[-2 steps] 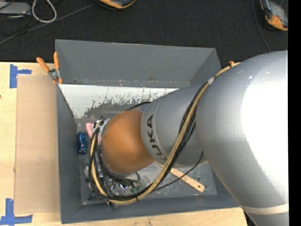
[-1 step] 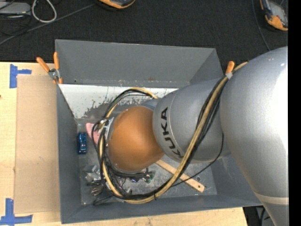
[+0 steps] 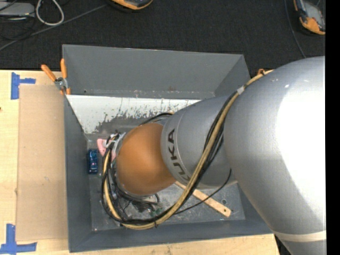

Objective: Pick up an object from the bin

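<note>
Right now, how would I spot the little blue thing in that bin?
Start at the grey metal bin and follow its left wall. On the floor there, beside the arm's orange cover, lies a small blue object. Its blue colour sets it apart from the pink bit just above it.

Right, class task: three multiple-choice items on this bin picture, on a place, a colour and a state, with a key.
1. Where in the bin does the small blue thing lie? A by the left wall; B by the right wall; C on the rim.
2. What colour is the cover on the wrist of the arm? A green; B orange; C white.
3. How does the wooden stick lie? A upright; B flat on the floor; C hanging over the rim.
Key: 1 A, it sits beside the left wall; 2 B, the dome is orange; 3 B, it rests on the bin floor.
</note>
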Robot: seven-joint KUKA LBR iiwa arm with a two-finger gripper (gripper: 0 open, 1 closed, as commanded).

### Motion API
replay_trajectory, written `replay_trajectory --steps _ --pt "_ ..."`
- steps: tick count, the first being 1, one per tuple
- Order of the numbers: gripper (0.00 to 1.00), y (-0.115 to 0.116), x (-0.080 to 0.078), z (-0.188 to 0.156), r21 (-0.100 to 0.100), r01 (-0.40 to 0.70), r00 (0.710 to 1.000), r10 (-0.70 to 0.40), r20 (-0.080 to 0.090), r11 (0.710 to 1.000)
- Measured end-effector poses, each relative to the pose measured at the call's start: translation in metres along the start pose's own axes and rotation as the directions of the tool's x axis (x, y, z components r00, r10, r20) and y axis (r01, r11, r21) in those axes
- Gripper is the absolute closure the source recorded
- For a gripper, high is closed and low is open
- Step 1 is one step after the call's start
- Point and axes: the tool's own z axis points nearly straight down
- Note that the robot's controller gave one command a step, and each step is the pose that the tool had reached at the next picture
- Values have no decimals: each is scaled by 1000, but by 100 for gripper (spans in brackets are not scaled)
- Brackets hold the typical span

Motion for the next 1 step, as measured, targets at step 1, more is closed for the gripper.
replay_trajectory --steps 1 --pt "100 0 0 0 0 -1 1000 1 0 1000"
